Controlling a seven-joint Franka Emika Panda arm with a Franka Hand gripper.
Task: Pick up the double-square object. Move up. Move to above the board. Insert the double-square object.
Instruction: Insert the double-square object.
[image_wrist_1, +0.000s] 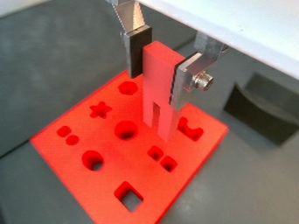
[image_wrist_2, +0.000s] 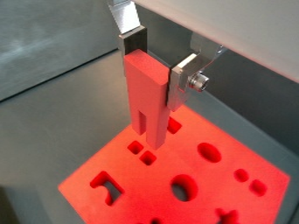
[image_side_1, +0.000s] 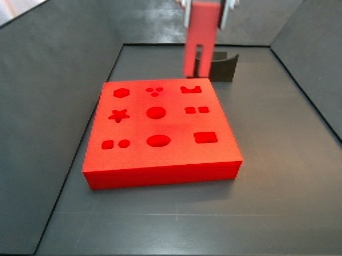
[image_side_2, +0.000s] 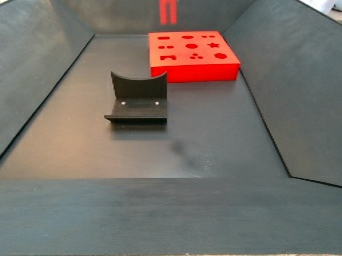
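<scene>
Plenty of bare dark floor around the big bright red square board (image_side_1: 160, 135) with shaped cut-outs, one grey wall right beside its edge. Dark L-shaped fixture (image_side_2: 136, 98) off to one side. Two-finger silver gripper (image_wrist_1: 162, 59) above the board, clamped on the slim pinkish-red double-square object (image_wrist_2: 145, 98), upright, slotted lower end clear of the board.

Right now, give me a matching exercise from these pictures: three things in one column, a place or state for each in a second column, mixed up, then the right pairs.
1. double-square object
2. board
3. fixture

A. flat on the floor, cut-outs facing up
B. dark, standing on the floor apart from the red slab
C. held upright in the gripper, above the slab

Pairs: 1-C, 2-A, 3-B
</scene>
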